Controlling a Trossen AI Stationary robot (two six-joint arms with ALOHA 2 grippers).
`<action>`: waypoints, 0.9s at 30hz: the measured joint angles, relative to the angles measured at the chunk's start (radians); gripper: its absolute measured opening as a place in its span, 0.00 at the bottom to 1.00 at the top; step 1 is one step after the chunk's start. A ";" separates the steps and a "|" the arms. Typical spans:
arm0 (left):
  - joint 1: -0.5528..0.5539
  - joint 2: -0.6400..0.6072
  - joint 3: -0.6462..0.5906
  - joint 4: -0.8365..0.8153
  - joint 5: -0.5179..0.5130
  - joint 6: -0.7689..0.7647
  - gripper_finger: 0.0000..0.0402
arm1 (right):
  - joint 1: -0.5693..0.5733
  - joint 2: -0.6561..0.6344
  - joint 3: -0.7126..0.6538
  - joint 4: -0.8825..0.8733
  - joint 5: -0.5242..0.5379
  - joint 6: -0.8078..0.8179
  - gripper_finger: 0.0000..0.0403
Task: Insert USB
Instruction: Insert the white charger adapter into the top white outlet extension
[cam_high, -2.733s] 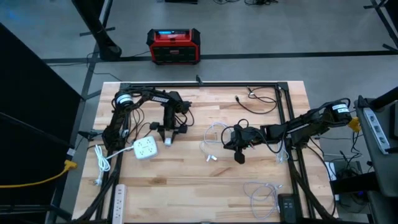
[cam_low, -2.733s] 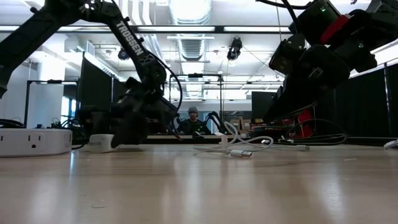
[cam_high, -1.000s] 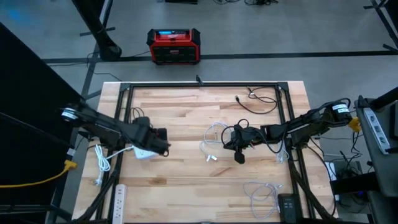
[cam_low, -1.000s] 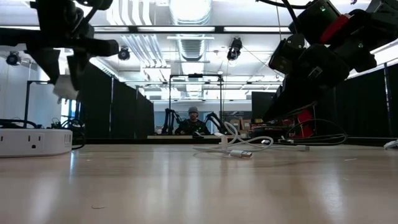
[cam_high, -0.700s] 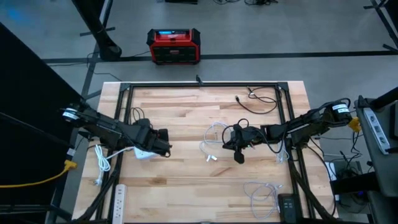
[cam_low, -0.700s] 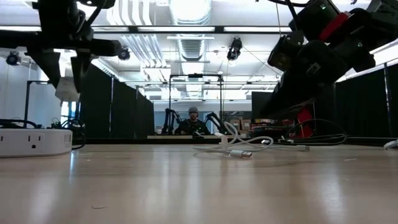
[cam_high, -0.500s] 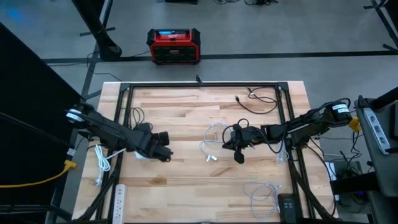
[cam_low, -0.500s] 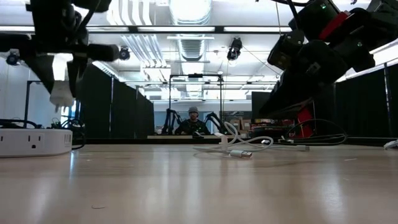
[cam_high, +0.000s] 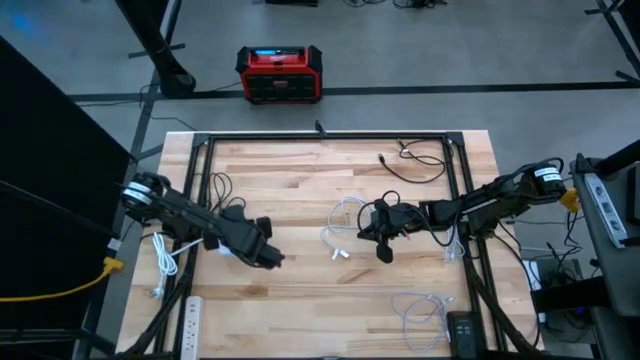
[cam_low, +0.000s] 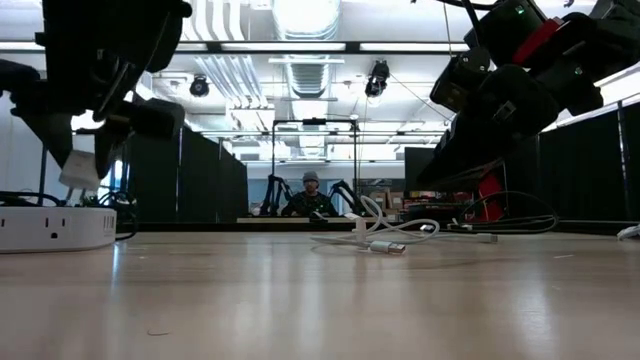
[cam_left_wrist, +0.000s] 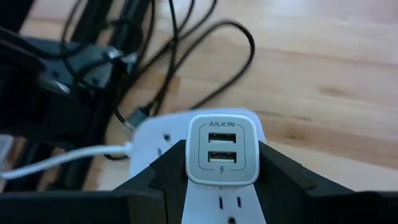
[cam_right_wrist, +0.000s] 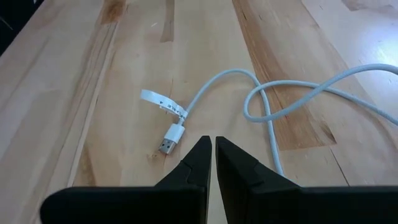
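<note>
- Left gripper (cam_high: 270, 258) has swung toward the desk's (cam_high: 300, 300) front, holding the white square charger (cam_left_wrist: 222, 149).
- Right gripper (cam_right_wrist: 212, 149) is shut above the smooth wooden desk, near the white cable (cam_right_wrist: 186, 112).

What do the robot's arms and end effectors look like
Both arms, left and right, are black jointed links with cables running along them. Each end effector, left and right, has two matte black wedge-shaped fingers. The right arm carries a red patch.
</note>
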 joint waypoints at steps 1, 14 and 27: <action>0.001 0.000 0.000 -0.004 -0.003 -0.001 0.35 | 0.000 0.000 0.000 0.001 0.000 0.000 0.02; 0.025 0.086 0.000 0.024 -0.080 -0.001 0.35 | 0.000 0.000 0.012 0.008 0.000 0.011 0.02; -0.012 0.092 0.000 0.035 -0.089 0.001 0.35 | 0.000 0.000 0.012 0.007 0.000 0.021 0.02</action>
